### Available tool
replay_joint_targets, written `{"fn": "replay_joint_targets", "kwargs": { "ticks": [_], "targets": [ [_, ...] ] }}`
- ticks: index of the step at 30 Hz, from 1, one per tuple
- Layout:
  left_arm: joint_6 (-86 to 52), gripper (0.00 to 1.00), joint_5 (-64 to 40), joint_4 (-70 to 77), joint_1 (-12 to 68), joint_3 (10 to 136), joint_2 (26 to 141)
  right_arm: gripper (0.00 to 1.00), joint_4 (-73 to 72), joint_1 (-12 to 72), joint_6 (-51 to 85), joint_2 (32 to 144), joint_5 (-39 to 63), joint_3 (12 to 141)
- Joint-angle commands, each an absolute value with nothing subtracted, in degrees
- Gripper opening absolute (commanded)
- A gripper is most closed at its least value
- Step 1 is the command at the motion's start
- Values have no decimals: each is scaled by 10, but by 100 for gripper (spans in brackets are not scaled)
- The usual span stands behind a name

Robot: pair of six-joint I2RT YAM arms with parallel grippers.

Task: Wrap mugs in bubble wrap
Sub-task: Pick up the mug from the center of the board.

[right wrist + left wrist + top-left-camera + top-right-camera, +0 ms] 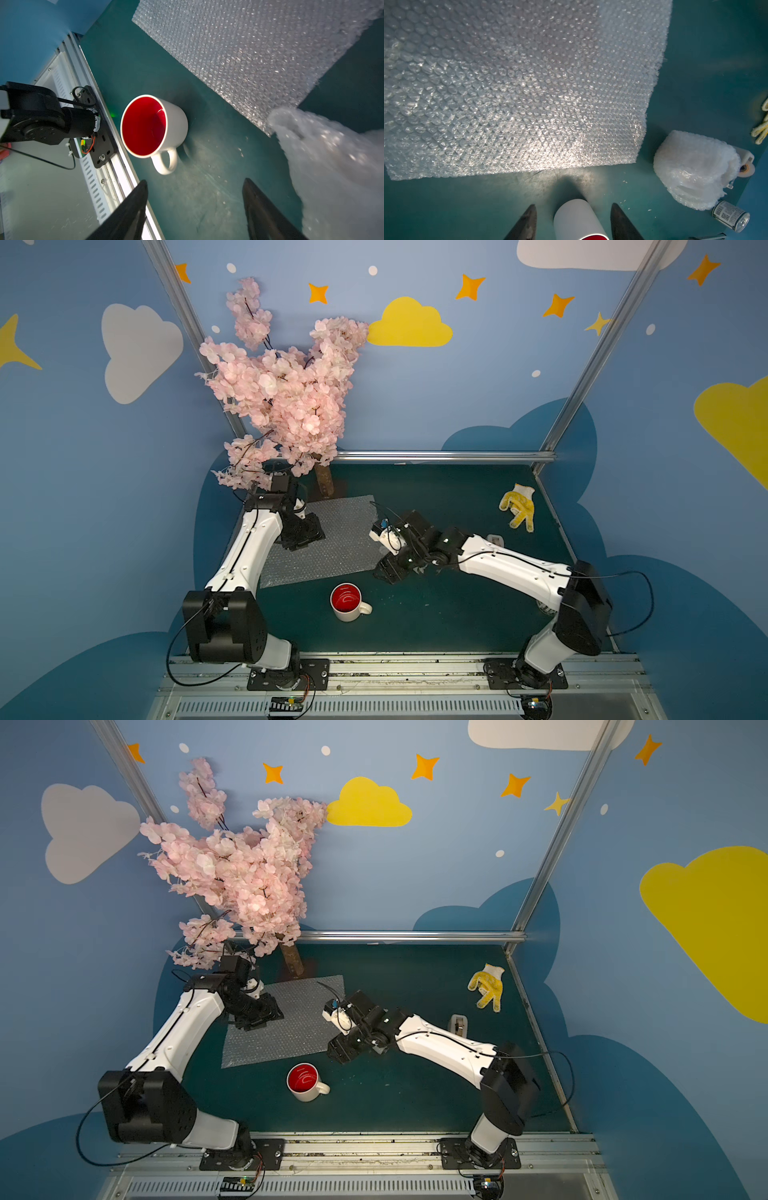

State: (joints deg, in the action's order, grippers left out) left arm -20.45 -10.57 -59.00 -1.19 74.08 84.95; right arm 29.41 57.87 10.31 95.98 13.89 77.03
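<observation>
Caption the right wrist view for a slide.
Open right hand above the green table, facing an upright red-lined mug beside flat bubble wrap.

Cut off by the bottom edge in the left wrist view: cream-white ceramic mug with red inside (578,221), handle out of sight. Running off the top and left edges there: flat clear bubble wrap sheet (508,83). Clipped at the right edge: yellow-and-white knit glove (761,128). Blurred and cropped in the right wrist view: whitish crumpled bubble wrap bundle (336,176). Half hidden behind the right arm (440,1044) in a top view: small white plastic object (458,1025), too small to identify.
</observation>
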Motion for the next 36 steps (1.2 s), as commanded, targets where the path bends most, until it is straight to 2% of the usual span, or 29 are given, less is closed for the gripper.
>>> {"fn": "replay_joint_targets", "kwargs": {
  "ticks": [1, 8, 13, 19, 22, 26, 27, 36],
  "targets": [
    [-204, 57, -114, -591, -32, 739, 875, 68, 331, 604, 104, 1012, 123, 833],
    [-202, 56, -150, -572, -55, 727, 912, 60, 400, 645, 100, 1133, 101, 952],
    [-204, 56, -152, -559, -55, 717, 931, 54, 414, 663, 104, 1180, 81, 985],
    [-205, 56, -156, -539, -55, 699, 950, 39, 433, 667, 114, 1212, 74, 1004],
    [-207, 56, -169, -531, -53, 691, 960, 28, 438, 669, 115, 1216, 65, 1010],
    [-209, 55, -166, -527, -45, 686, 966, 3, 444, 669, 122, 1213, 56, 1016],
    [-210, 55, -159, -525, -42, 686, 966, 0, 447, 670, 125, 1213, 55, 1020],
    [-233, 55, -117, -521, -1, 713, 990, 0, 514, 658, 132, 1188, 29, 1067]
  ]
}}
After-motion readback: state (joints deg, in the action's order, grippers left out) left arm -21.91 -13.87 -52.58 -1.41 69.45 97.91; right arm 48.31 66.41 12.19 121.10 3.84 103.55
